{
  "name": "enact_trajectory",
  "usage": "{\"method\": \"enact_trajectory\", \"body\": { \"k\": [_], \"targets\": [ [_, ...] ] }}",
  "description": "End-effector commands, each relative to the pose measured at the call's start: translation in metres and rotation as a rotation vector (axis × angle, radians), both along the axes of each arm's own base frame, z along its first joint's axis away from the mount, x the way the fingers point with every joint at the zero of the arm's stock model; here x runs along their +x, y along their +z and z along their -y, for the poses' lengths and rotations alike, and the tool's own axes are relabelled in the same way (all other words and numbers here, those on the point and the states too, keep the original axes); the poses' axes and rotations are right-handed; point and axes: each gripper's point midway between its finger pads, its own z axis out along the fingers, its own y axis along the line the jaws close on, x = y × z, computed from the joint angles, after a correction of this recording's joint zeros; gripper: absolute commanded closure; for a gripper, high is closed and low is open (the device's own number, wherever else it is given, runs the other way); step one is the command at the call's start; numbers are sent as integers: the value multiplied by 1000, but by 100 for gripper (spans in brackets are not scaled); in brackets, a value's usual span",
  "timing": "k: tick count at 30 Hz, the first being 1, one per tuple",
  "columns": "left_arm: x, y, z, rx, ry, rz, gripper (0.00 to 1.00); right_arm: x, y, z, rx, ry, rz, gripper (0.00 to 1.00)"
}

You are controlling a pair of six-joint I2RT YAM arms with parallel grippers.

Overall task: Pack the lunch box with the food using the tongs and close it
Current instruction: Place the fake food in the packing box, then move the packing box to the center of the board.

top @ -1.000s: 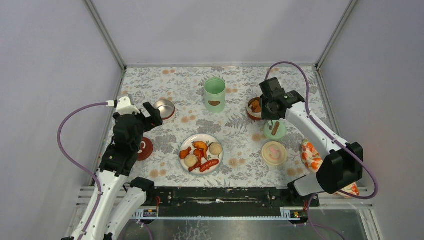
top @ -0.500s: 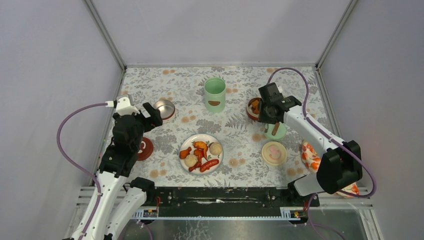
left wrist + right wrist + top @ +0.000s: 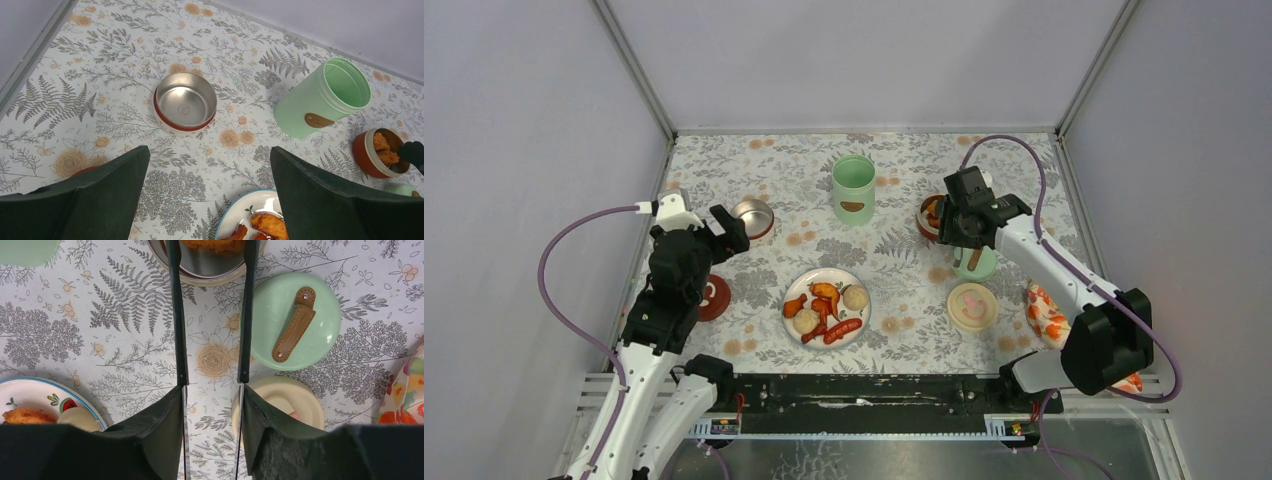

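My right gripper (image 3: 957,226) (image 3: 212,390) is shut on the tongs (image 3: 176,315). Their two dark arms stand spread apart, and their tips reach out of the right wrist view over the red-rimmed steel bowl (image 3: 932,214) (image 3: 210,262) holding orange fried chunks (image 3: 382,147). The mint-green jar (image 3: 853,188) (image 3: 322,97) stands open at the back. Its green lid (image 3: 974,262) (image 3: 291,320) lies just right of the tongs. An empty steel bowl (image 3: 753,217) (image 3: 184,102) sits in front of my left gripper (image 3: 729,228) (image 3: 210,160), which hangs open with nothing in it. More food (image 3: 824,303) lies on the plate (image 3: 819,276).
A cream lid (image 3: 972,306) (image 3: 287,400) lies near the green lid. A dark-red lid (image 3: 714,297) sits beside the left arm. A cloth with a red-orange pattern lies under the right arm. The metal frame rails border the table.
My right gripper's jaws have widened, so the tongs' arms stand further apart. The right wrist has dipped slightly. The left arm has not moved.
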Motion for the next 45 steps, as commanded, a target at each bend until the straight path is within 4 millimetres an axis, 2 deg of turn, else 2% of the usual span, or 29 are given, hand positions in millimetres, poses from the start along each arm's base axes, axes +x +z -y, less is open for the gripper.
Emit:
{"method": "enact_trajectory", "body": {
  "k": [1, 10, 18, 25, 32, 39, 42, 45],
  "targets": [
    [5, 10, 0, -15, 3, 49, 1, 3, 25, -2, 18, 37, 55, 52],
    [9, 5, 1, -12, 1, 29, 1, -12, 46, -19, 81, 175, 38, 54],
    [15, -4, -1, -7, 10, -10, 1, -40, 57, -53, 84, 350, 31, 54],
    [20, -17, -7, 6, 37, -68, 2, -69, 55, -92, 88, 528, -2, 54],
    [26, -30, -14, -1, 87, -134, 1, -96, 47, -110, 41, 648, -45, 55],
    [47, -66, -22, -69, 149, -287, 2, -107, 46, -118, 47, 709, -24, 54],
    [63, -84, -34, -99, 173, -367, 2, -108, 46, -114, 43, 721, -6, 54],
    [79, -109, -48, -163, 188, -465, 6, -110, 48, -112, 50, 730, 16, 53]
  ]
}}
